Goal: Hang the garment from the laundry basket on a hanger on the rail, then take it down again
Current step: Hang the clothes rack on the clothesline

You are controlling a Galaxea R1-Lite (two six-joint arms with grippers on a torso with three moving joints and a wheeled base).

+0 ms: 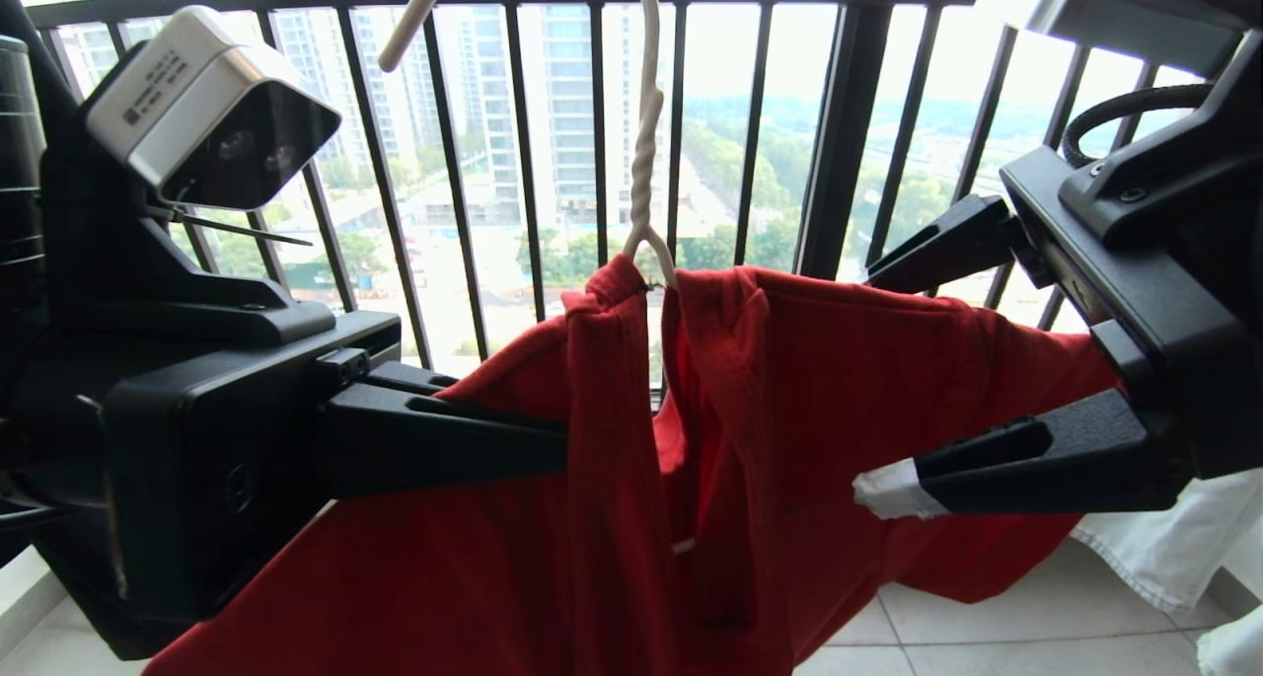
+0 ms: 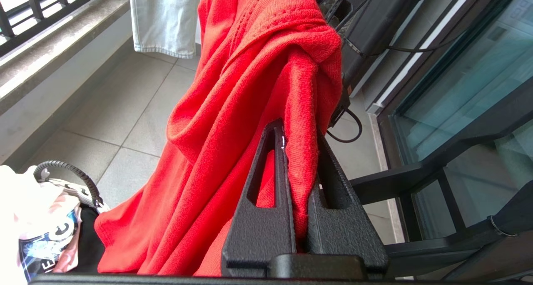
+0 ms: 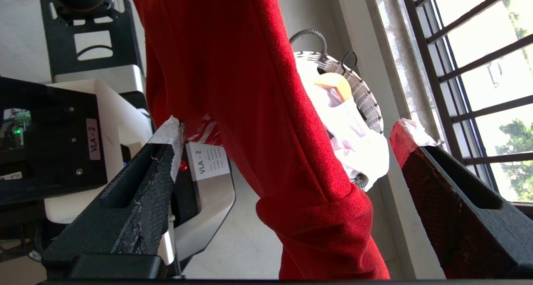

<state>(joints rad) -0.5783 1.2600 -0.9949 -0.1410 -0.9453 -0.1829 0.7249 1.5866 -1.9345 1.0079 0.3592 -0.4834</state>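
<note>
The red garment [image 1: 789, 410] hangs bunched on the hanger [image 1: 646, 133] between both grippers.

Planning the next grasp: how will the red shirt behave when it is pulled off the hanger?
Probably floppy: the shirt sags in folds off the hanger. Likely light, since that thin wire carries it. It may snag, bunched where the left hand pinches it.

The red T-shirt [image 1: 789, 410] hangs bunched on the cream wire hanger [image 1: 646, 133], collar gathered at its twisted neck. Below the shirt, the round woven-rimmed laundry basket [image 3: 366, 97] holds pale clothes.
</note>
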